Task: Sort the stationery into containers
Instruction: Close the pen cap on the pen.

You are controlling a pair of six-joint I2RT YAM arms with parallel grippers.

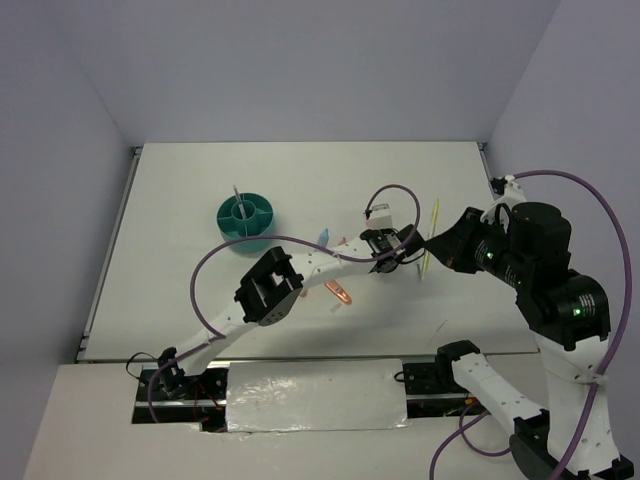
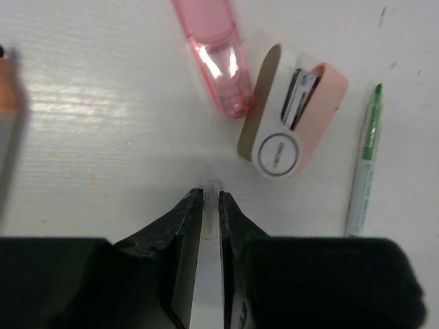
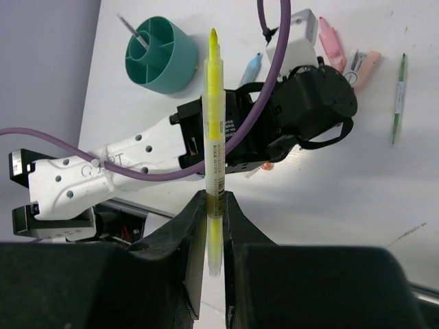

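My right gripper [image 3: 214, 199] is shut on a yellow highlighter [image 3: 213, 116] and holds it in the air above the table, right of centre [image 1: 430, 238]. My left gripper [image 2: 211, 199] is low over the table with its jaws part open around a small translucent whitish piece [image 2: 211, 209]. Just beyond it lie a pink marker [image 2: 216, 58], a pink-and-tan rounded piece [image 2: 291, 120] and a green pen [image 2: 363, 164]. The round teal organizer [image 1: 246, 217] stands at the left with a thin pen [image 1: 236, 195] upright in it. A blue marker [image 1: 323, 237] lies between the organizer and the left gripper [image 1: 393, 244].
An orange item [image 1: 342, 293] lies on the table beside the left forearm; another orange edge [image 2: 5, 89] shows at the left of the left wrist view. The left arm's purple cable [image 3: 274, 41] loops over its wrist, close to the highlighter.
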